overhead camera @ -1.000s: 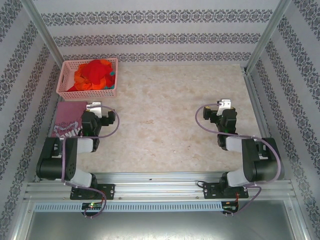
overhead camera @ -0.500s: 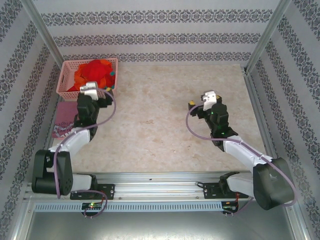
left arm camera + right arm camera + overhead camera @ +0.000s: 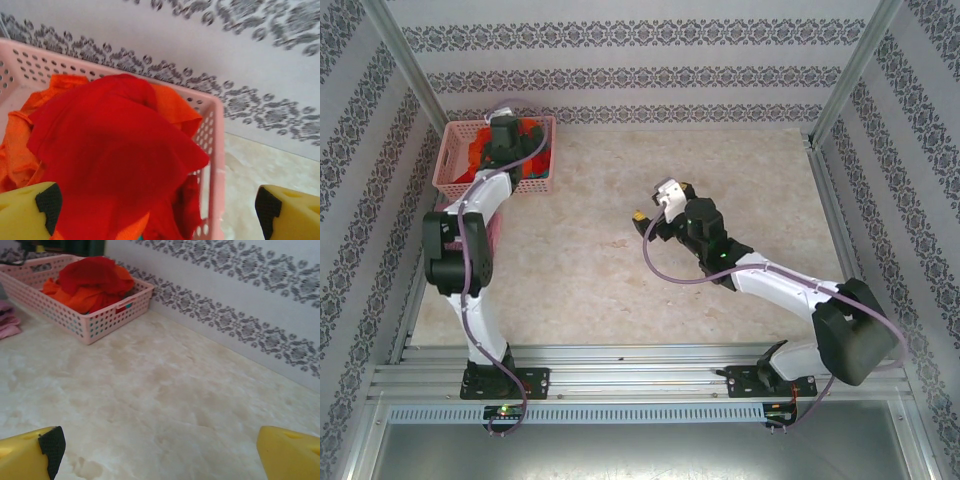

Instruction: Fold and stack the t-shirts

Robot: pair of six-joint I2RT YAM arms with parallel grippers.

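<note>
One pale marbled worktop (image 3: 650,250) carries everything I am watching. My left arm (image 3: 460,250) reaches to the far left corner, and my right arm (image 3: 780,285) stretches toward the middle. At that far left corner sits the pink basket (image 3: 95,320), heaped with t-shirts: a red t-shirt (image 3: 115,150) lies on top and an orange t-shirt (image 3: 172,107) is bunched under it. Just beside the basket, on its near side, a dusty maroon t-shirt (image 3: 7,320) lies on the worktop. The left end effector (image 3: 157,207) hangs over the heap, spread wide and gripping nothing. The right end effector (image 3: 160,450) is equally wide over bare worktop.
</note>
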